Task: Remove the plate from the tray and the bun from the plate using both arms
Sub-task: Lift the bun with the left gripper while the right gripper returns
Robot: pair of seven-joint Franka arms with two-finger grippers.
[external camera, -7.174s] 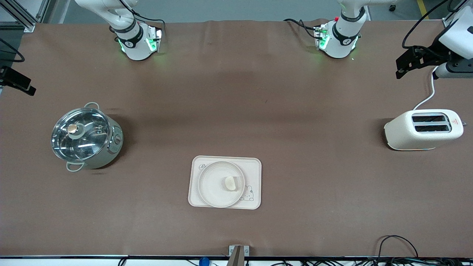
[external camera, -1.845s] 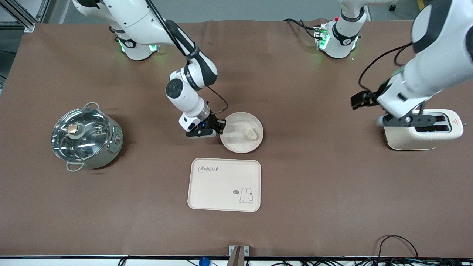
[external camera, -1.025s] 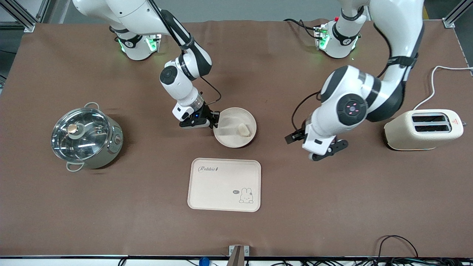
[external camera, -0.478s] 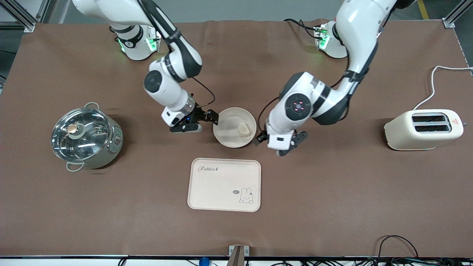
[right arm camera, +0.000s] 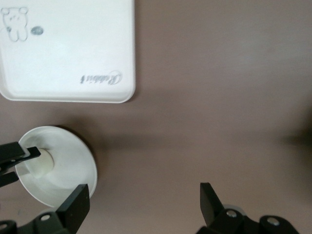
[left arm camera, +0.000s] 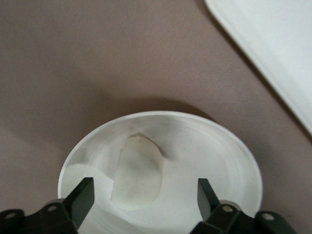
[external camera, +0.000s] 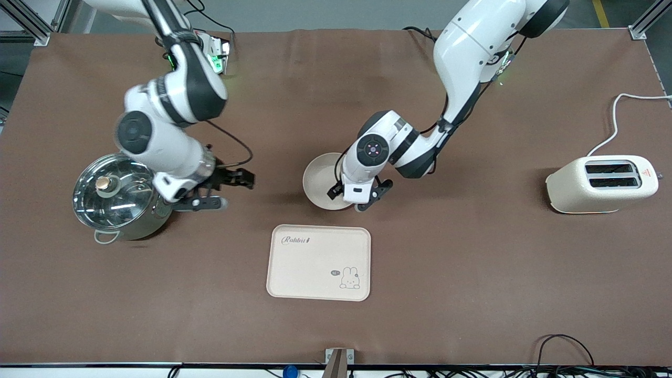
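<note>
Bun [left arm camera: 137, 171] on plate [left arm camera: 214, 151] under spread left claw [left arm camera: 144, 192] — right claw [external camera: 234, 181] open beside pot [external camera: 118, 197].

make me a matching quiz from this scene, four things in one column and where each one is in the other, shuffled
Things
1. bun
2. plate
3. left gripper
4. right gripper

Places or states
A. open, up over the bare table beside the pot
B. lying on the plate
C. on the table, farther from the front camera than the tray
D. open, poised over the bun

Pairs: 1-B, 2-C, 3-D, 4-A
</note>
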